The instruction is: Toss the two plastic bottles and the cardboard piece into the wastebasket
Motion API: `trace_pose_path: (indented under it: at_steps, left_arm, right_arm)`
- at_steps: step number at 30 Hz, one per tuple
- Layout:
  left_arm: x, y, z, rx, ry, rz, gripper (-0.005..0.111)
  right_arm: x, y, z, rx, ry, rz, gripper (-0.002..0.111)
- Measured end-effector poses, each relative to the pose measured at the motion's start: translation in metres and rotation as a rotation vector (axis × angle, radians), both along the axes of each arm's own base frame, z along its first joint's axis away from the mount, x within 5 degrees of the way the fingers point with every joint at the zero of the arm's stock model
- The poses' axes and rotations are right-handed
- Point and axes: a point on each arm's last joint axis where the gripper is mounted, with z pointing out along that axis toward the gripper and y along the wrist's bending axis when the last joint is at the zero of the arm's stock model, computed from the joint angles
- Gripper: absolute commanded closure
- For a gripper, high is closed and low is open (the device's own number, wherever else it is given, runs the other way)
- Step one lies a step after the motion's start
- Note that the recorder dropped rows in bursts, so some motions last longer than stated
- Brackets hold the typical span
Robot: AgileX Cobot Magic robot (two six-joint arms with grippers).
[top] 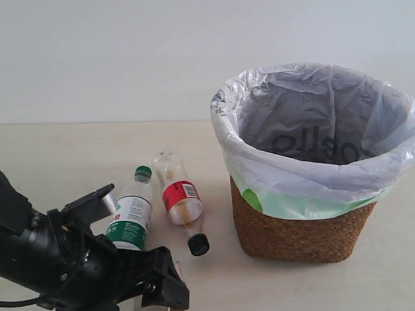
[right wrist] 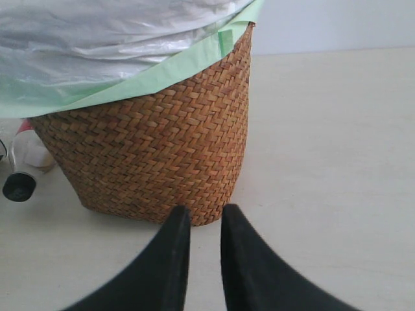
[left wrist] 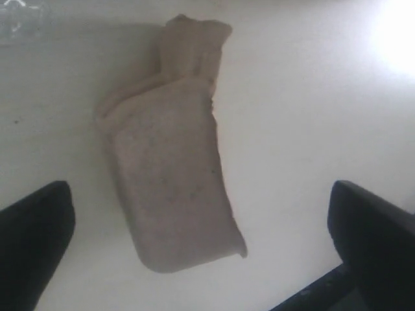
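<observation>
The beige-grey cardboard piece (left wrist: 172, 175) lies flat on the pale table in the left wrist view. My left gripper (left wrist: 199, 194) hovers above it, open wide, with one black finger on each side and neither touching it. In the exterior view the left arm (top: 58, 259) covers the cardboard. The green-capped bottle (top: 133, 217) and the red-labelled bottle (top: 179, 201) lie side by side left of the wicker wastebasket (top: 305, 233). My right gripper (right wrist: 204, 214) is low on the table facing the wastebasket's wall (right wrist: 149, 149), fingers nearly together and holding nothing.
The red-labelled bottle's black cap (top: 198, 244) points toward the table's front, close to the basket's base, and also shows as black cap (right wrist: 18, 186) in the right wrist view. The white bag liner (top: 259, 168) folds over the basket's rim. A plain wall rises behind the table.
</observation>
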Motion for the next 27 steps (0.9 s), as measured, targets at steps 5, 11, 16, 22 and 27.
trace_pose_path:
  at_steps: [5,11,16,22,27]
  left_arm:
    - [0.007,-0.003,-0.019,0.043,0.040,0.005,-0.001]
    - [0.024,-0.013,-0.030,0.062,0.037,0.011,-0.001]
    - [0.025,-0.013,-0.036,0.073,0.050,0.018,0.022]
    - [0.027,-0.014,-0.036,0.067,0.044,0.036,0.082]
    - [0.025,-0.014,-0.036,0.063,0.056,0.013,0.097]
  right_arm:
    - [0.000,0.000,0.000,0.000,0.000,0.000,0.095]
    - [0.000,0.000,0.000,0.000,0.000,0.000,0.095]
    - [0.000,0.000,0.000,0.000,0.000,0.000,0.095]
    - [0.000,0.000,0.000,0.000,0.000,0.000,0.095]
    - [0.000,0.000,0.000,0.000,0.000,0.000,0.095]
